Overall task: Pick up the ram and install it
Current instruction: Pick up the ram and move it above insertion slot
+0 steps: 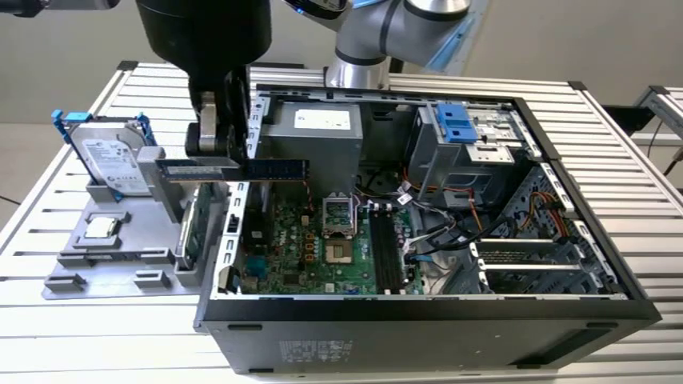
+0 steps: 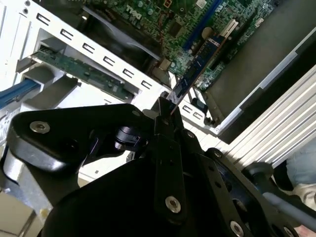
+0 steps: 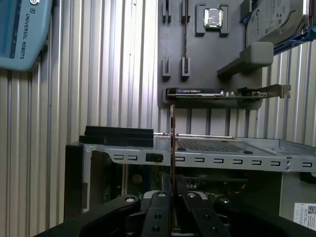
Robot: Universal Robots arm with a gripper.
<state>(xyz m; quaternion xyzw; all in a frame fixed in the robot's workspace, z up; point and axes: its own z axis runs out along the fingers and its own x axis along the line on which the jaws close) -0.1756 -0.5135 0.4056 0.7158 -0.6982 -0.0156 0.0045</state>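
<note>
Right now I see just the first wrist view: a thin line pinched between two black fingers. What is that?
Observer: That is the ram, edge-on to you. The exterior view shows its broad face: a long blue stick with dark chips.
Operator: Is it plugged in?
Observer: No. In the exterior view the gripper holds it level in the air above the case's slotted wall.
Operator: Is there a socket for it?
Observer: Yes. The long black memory slots lie on the motherboard, further toward the exterior view's right than the stick's end.
</note>
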